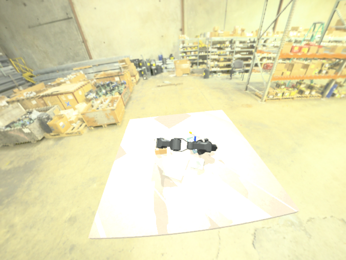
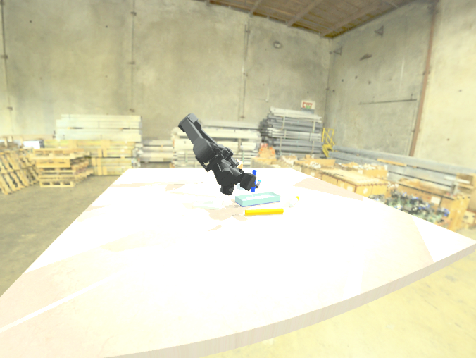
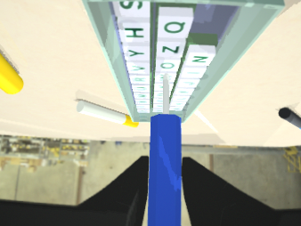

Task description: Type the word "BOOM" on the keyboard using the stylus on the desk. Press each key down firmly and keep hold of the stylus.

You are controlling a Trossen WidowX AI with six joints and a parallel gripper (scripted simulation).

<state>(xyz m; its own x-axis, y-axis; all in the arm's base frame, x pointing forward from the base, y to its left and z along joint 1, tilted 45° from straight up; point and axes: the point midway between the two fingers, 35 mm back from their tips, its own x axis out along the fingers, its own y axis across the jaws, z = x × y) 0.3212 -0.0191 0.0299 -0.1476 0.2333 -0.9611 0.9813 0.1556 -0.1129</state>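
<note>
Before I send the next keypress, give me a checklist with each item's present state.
1. Stylus gripped: ok, its blue body is between the fingers of the gripper.
2. Stylus tip pointing toward the keyboard: ok.
3. Tip lined up on the intended letter: cannot tell, it overlaps the O column in the wrist view, but depth is unclear.
4. Yellow marker outside the keyboard tray: ok.
5. Letters typed so far: cannot tell.

Worktop [image 1: 195, 201] [image 2: 250, 269]: pale, patchy shading, brightly lit. Concrete wall [image 1: 134, 30] [image 2: 184, 69] beyond worktop. Concrete floor [image 1: 302, 145] [image 2: 434, 323] around worktop. Past worktop, top view: orange-beamed rack [image 1: 310, 78], stocked with boxes. Exterior view: stacked pallets [image 2: 57, 169] beyond worktop.
</note>
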